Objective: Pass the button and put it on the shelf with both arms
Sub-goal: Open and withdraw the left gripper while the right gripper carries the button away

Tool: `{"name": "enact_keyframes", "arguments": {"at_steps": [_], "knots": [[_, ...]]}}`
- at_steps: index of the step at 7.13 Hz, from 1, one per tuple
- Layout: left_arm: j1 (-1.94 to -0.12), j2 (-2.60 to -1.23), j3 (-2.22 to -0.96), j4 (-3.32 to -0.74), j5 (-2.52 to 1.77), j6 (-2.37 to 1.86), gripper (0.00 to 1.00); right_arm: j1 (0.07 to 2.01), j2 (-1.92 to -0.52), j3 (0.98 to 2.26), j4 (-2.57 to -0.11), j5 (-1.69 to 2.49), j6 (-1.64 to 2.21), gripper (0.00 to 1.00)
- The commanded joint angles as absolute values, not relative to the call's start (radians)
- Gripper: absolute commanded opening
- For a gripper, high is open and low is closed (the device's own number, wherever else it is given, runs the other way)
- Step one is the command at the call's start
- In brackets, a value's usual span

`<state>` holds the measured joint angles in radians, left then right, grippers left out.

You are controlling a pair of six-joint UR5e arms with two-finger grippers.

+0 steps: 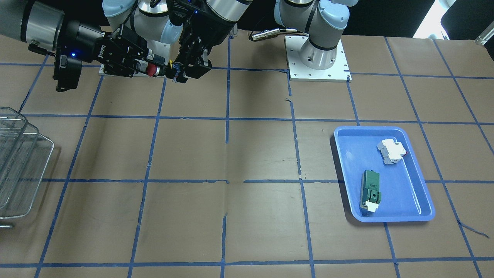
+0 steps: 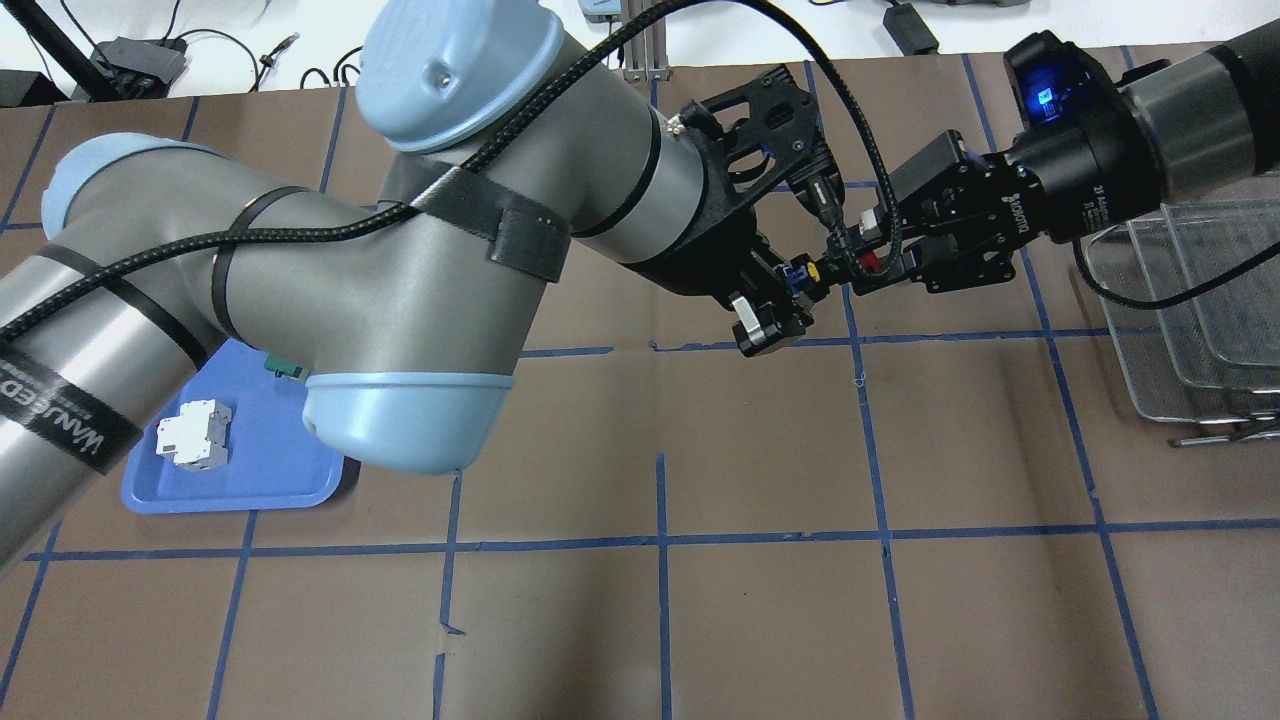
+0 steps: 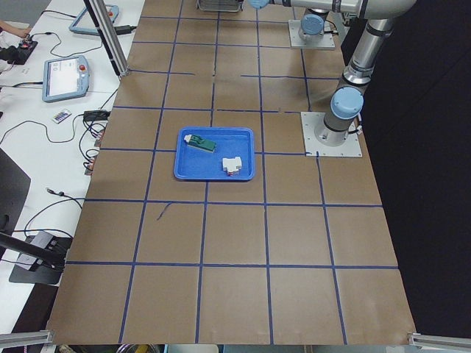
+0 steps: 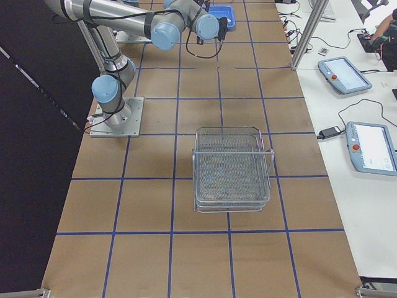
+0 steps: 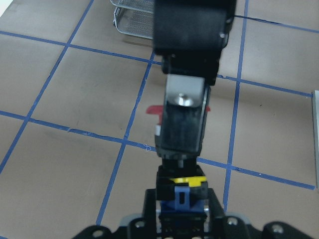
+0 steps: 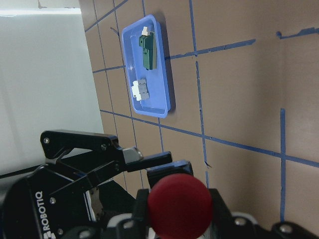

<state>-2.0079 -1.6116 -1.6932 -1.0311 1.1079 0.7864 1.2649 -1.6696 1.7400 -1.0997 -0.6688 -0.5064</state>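
Step in hand: mid-air hand-over. The small red-capped, black-bodied push button hangs clear of the brown worktop, upper left in the front-facing view, between both tools. The left gripper has its fingers opening around the yellow-and-blue rear end. The right gripper has its fingers against both sides of the cap, apparently closed on it. Next move, as judged: finish releasing left, retract, then carry to the silver wire-mesh shelf, well apart at right.

Silver tubular left arm and right arm, light-blue joint caps. Braided black cable strapped along the left arm; black band bears white, seemingly upside-down lettering.
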Motion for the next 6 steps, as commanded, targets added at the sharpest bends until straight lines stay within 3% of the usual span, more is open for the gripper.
{"name": "enact_keyframes", "arguments": {"at_steps": [1, 3, 6], "knots": [[-2.005, -1.602, -1.692, -1.043, 1.111, 0.785, 1.0, 1.258, -1.667, 1.727, -1.103, -0.676, -0.508, 0.27], [-1.924, -1.579, -1.675, -1.153, 1.212, 0.788, 1.0, 1.253, -1.666, 1.643, -1.229, -0.858, -0.473, 0.28], [-1.655, -1.565, -1.677, -1.331, 1.265, 0.784, 1.0, 1.25, -1.663, 1.62, -1.5, -1.31, -0.521, 0.29]]}}
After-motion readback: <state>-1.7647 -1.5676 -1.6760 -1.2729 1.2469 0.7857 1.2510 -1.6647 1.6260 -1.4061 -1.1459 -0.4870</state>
